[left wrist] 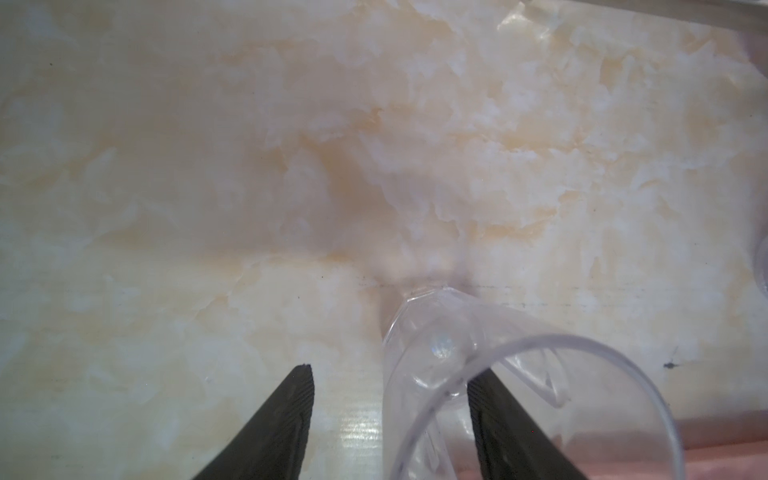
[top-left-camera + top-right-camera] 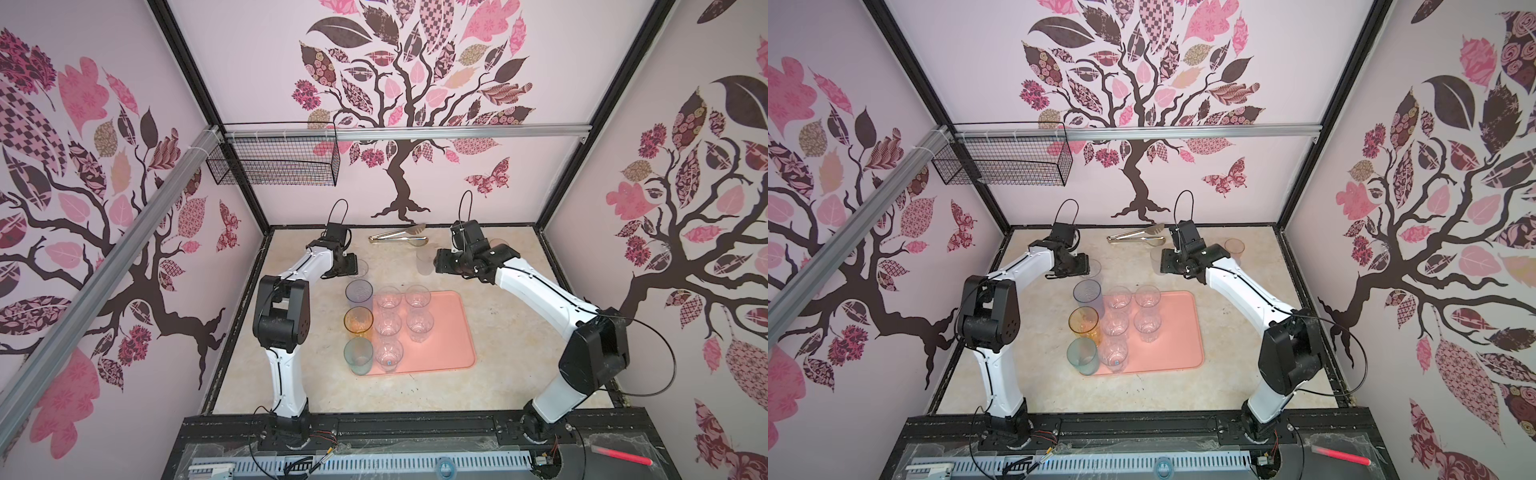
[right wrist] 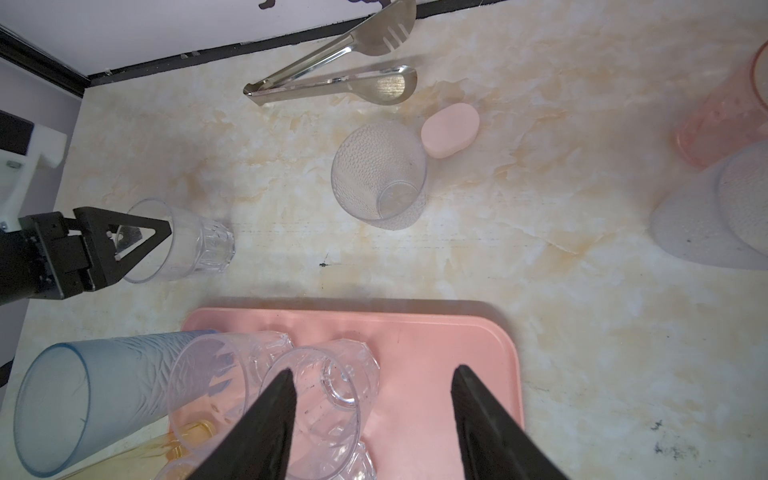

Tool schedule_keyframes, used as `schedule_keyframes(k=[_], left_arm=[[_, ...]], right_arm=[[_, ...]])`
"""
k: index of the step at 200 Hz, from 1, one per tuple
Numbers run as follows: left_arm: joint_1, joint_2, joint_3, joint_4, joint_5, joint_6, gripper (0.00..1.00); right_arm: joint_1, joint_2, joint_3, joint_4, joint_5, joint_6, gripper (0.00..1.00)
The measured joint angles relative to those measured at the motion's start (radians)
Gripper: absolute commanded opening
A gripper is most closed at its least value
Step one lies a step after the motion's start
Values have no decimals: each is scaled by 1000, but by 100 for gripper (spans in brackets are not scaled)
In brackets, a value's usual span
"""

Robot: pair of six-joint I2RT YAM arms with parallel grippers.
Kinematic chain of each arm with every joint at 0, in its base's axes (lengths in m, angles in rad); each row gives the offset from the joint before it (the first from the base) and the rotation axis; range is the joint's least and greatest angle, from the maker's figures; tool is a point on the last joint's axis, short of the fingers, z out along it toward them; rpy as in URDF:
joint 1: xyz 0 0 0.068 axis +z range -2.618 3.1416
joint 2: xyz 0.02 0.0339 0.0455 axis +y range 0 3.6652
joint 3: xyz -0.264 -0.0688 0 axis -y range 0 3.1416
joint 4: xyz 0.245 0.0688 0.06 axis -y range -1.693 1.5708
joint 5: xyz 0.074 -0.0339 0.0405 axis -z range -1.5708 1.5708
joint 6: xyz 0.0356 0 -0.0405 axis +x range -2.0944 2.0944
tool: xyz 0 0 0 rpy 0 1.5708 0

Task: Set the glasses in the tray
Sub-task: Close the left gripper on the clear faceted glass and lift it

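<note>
Directly beneath the left gripper [image 1: 390, 370], a clear faceted tumbler [image 1: 440, 332] stands upright on the marbled table [image 1: 208, 166], mouth up and long axis vertical, just beyond the far left corner of the salmon tray [image 2: 453, 345]. We see the jaws apart and straddling its rim: one finger [image 1: 498, 415] hangs inside the mouth, the other outside, with a gap to the wall, so nothing is pinched yet. We judge the left arm far the nearer for this pick; closing on the wall, lifting straight up along that axis, then carrying toward the near right would bring it over bare tray. The right gripper [image 3: 372, 370] hovers partly open and empty above the table, near a frosted tumbler [image 2: 424, 259]. Eight other glasses [image 2: 388, 328] are grouped at the tray's left end, three tall coloured ones along its edge, five clear beside them.
</note>
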Motion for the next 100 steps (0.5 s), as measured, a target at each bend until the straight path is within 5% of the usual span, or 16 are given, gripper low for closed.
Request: schedule_keyframes(k=[64, 100], left_arm=[[0, 19, 3, 43, -8, -9, 34], [0, 19, 3, 69, -7, -15, 27]], right_arm=[[2, -3, -26, 6, -8, 13, 64], [10, -6, -53, 15, -12, 28, 64]])
